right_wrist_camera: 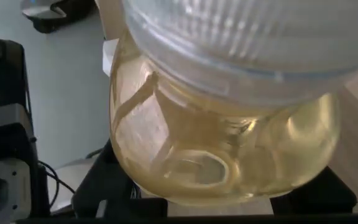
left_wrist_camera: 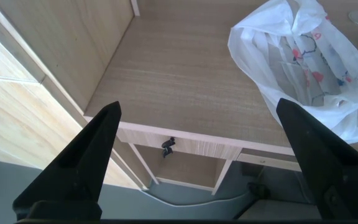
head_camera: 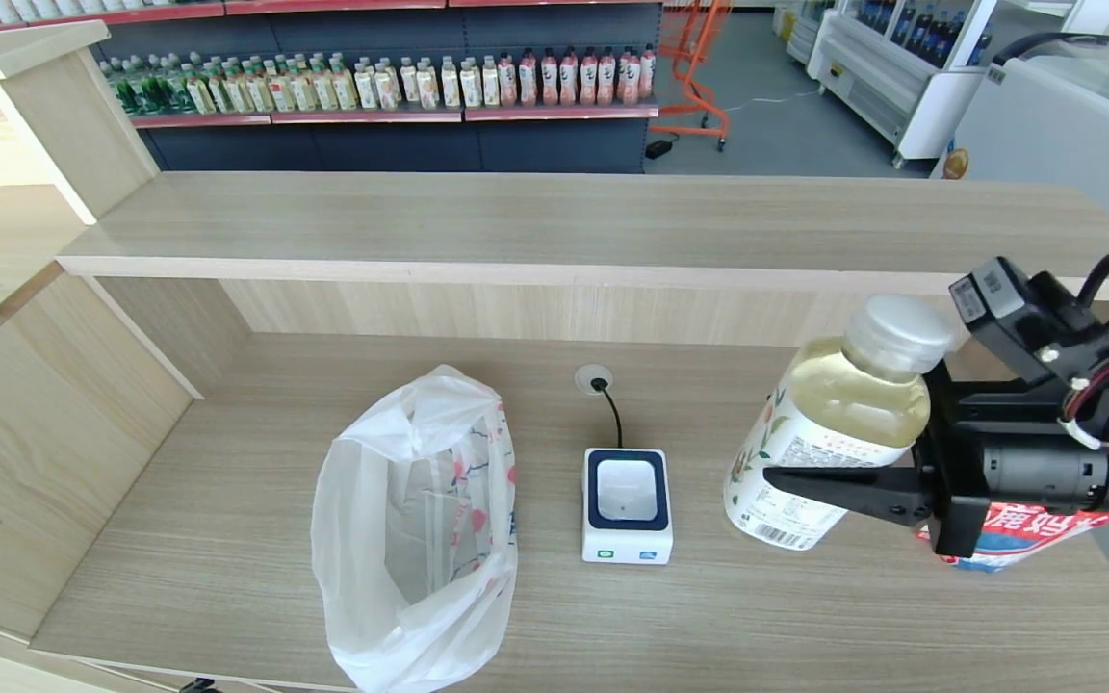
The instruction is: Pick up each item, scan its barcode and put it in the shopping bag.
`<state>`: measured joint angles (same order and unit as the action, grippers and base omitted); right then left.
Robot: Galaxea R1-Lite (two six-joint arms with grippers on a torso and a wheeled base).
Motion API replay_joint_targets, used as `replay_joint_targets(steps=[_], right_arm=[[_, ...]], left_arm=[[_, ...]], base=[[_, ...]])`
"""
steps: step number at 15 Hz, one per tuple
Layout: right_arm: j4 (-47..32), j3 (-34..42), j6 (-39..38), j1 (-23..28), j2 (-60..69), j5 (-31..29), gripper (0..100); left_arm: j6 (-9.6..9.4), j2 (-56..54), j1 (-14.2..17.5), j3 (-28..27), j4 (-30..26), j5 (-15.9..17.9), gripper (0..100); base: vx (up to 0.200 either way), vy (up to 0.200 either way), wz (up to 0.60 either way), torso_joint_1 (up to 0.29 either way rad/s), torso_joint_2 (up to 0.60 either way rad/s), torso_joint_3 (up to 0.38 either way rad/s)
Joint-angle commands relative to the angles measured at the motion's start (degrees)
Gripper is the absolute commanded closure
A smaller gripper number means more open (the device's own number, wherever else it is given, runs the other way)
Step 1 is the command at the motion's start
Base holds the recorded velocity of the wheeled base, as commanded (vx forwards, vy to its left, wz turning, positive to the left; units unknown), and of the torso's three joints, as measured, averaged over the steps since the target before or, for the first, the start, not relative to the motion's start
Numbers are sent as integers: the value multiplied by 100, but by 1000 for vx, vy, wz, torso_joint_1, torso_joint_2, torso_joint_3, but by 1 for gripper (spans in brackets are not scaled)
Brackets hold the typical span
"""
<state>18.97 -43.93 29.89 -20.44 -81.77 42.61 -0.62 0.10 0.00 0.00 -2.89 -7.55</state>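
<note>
Right gripper (head_camera: 810,462) grasps a tilted bottle (head_camera: 834,423) right of the scanner (head_camera: 626,505); shopping bag (head_camera: 415,520) sits left of it; left gripper (left_wrist_camera: 199,109) released.

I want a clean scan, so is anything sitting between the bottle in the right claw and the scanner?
Nothing visible. The right claw holds the bottle tilted, to the right of the scanner, with only bare counter between them. The shopping bag lies on the scanner's other side.

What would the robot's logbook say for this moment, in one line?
right hand: shut on bottle, held right of scanner | left hand: open, over counter edge | shopping bag: open, left of scanner
</note>
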Motion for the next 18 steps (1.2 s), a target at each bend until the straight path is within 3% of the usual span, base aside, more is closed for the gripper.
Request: replay_joint_targets(steps=[1, 2, 6, 14, 18], right_arm=[[89, -282, 1238, 621, -1139, 99, 100], [169, -291, 1291, 621, -1209, 143, 100], [1672, -300, 2117, 497, -2361, 696, 100], [2172, -643, 2592, 418, -3090, 1083, 100], [2937, -713, 2548, 190, -3486, 1136, 100]], left_arm=[[1, -1, 0, 0, -1, -1, 0], [1, -1, 0, 0, -1, -1, 0], [1, -1, 0, 0, -1, -1, 0], [1, -1, 0, 0, -1, -1, 0], [1, -1, 0, 0, -1, -1, 0]], base=[[0, 0, 0, 0, 0, 0], [0, 0, 0, 0, 0, 0], [0, 0, 0, 0, 0, 0], [0, 0, 0, 0, 0, 0], [0, 0, 0, 0, 0, 0]])
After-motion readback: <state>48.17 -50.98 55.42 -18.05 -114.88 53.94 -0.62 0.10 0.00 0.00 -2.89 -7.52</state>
